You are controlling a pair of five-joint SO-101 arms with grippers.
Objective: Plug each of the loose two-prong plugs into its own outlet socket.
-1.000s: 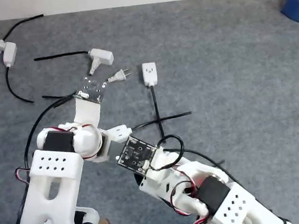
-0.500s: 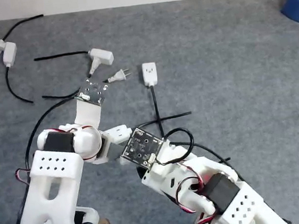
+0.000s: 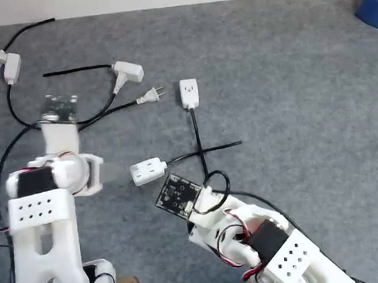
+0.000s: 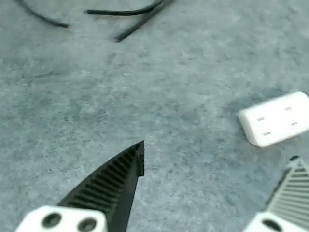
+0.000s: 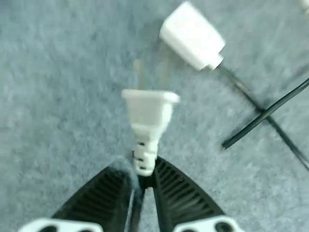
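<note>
Pinching the small white two-prong plug [image 5: 147,108] by its ribbed tail, your right hand [image 5: 144,169] has it at the cord end. The prongs point away toward the white rectangular socket block [image 5: 192,35], which lies just ahead on the grey carpeted counter [image 5: 58,72].

Fair, but you should treat that hold as a weak one. The plug looks like light, hard plastic, while the ribbed collar is probably rubbery. Push from there and it may bend before the prongs seat.

Agreed. You'd do better gripping the flat-sided body behind the flange, where it's stiff. The metal prongs look thin, so come in straight or they could skew.

Mind the socket block too. It's light and loose, with only its thin black cord [image 3: 181,158] to anchor it, so I'd expect it to slide on the carpet when you press.

That's the job for your left hand [image 4: 217,157], which is spread wide and empty near the block. Brace the block by its long sides, clear of the slotted face.

Don't squeeze hard, though. Smooth plastic may squirt out.
</note>
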